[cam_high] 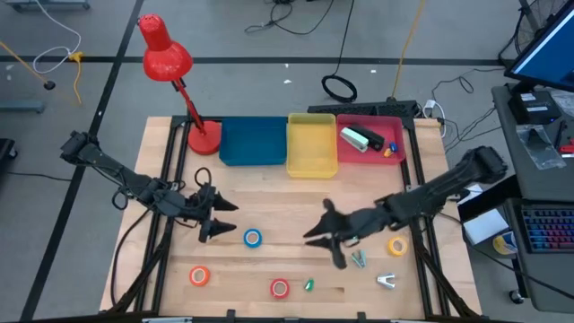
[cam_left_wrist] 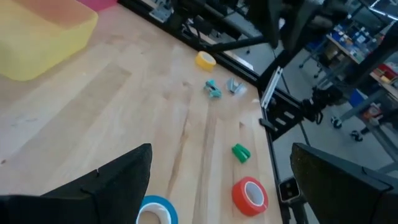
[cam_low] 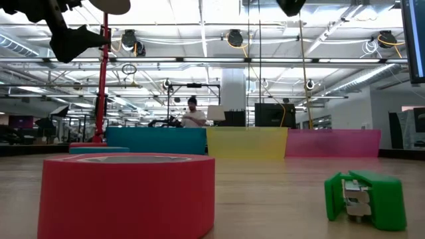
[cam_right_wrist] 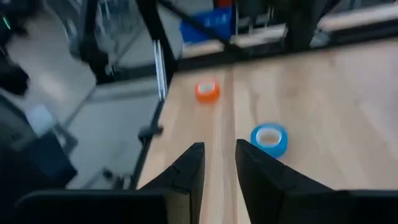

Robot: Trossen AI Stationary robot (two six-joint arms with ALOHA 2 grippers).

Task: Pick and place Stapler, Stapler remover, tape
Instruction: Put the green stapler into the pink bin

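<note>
Looking straight down, the high view shows the left gripper [cam_high: 224, 220] hanging over the wooden table [cam_high: 269, 184] just beside the blue tape roll [cam_high: 252, 238], its fingers spread wide and empty. The right gripper [cam_high: 325, 235] hangs near the table's middle, holding nothing. The orange roll [cam_high: 199, 275] and red roll [cam_high: 280, 288] lie along the front edge; the yellow roll [cam_high: 397, 245] lies at the right, under the right arm. A white stapler [cam_high: 355, 137] already sits in the pink bin [cam_high: 399, 157], next to the yellow bin [cam_high: 311, 160] and blue bin [cam_high: 252, 157]. A metal staple remover [cam_high: 387, 281] lies near the front right corner, with a green clip [cam_high: 308, 285] beside the red roll.

At table height, the low view is filled by the red roll and the green clip [cam_low: 365, 199], both lying flat.

From the left wrist, wide dark fingers [cam_left_wrist: 118, 180] frame the blue roll [cam_left_wrist: 155, 210], which sits toward one finger, not centred.

From the right wrist, the fingers [cam_right_wrist: 186, 165] stand close together with a thin gap, pointing toward the blue roll [cam_right_wrist: 269, 139]; the orange roll [cam_right_wrist: 207, 91] lies beyond.

Judged step: the left arm is waiting nearly still while the right arm moves toward the red roll and green clip. Centring the ring between the fingers before descending, then closing across its outer wall, should keep it from sliding.
</note>
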